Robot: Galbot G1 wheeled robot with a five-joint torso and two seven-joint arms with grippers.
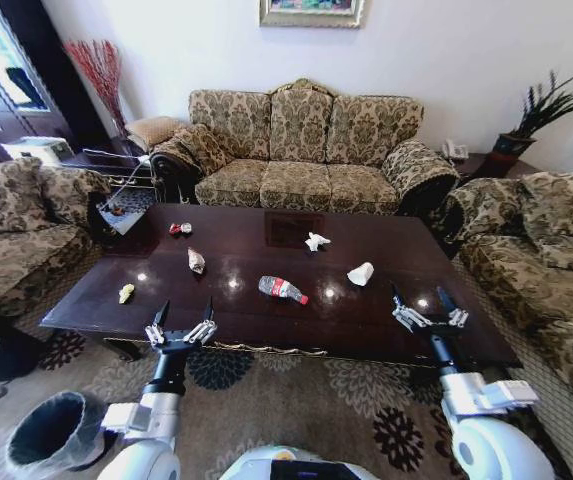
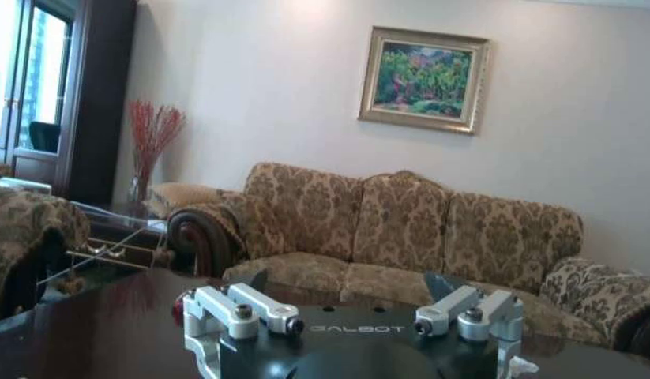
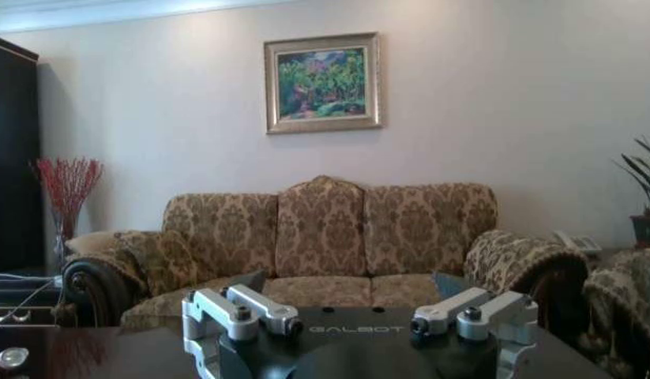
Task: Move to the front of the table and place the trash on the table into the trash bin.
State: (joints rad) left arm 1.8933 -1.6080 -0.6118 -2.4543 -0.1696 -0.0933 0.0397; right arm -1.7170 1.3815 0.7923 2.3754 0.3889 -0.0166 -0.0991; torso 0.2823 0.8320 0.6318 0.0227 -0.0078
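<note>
Nearest, on the carpet at the robot's left: the small round black mesh trash bin [image 1: 54, 432] with its translucent white liner folded over the rim — empty as far as can be seen.

Both arms hang over the near edge of the glossy dark reddish-brown wooden worktop [image 1: 256, 325]. Left pincer [image 1: 185, 312] fingers apart, holding nothing; right pincer [image 1: 424, 301] likewise apart and empty.

Trash, near to far:
- small yellow wrapper [image 1: 126, 293], near the left edge. Light, thin; likely to slide on the polish, so pinch from above.
- clear plastic bottle with red label and cap [image 1: 282, 289], lying on its side, centre. Light, smooth, probably prone to rolling; best taken across the labelled middle.
- pale wrapper [image 1: 196, 261], left of centre.
- crumpled white tissue [image 1: 361, 274], right of centre — soft, will compress; any high fold serves.
- second white tissue [image 1: 316, 241], farther back.
- small red wrapper [image 1: 180, 228], far left.
</note>
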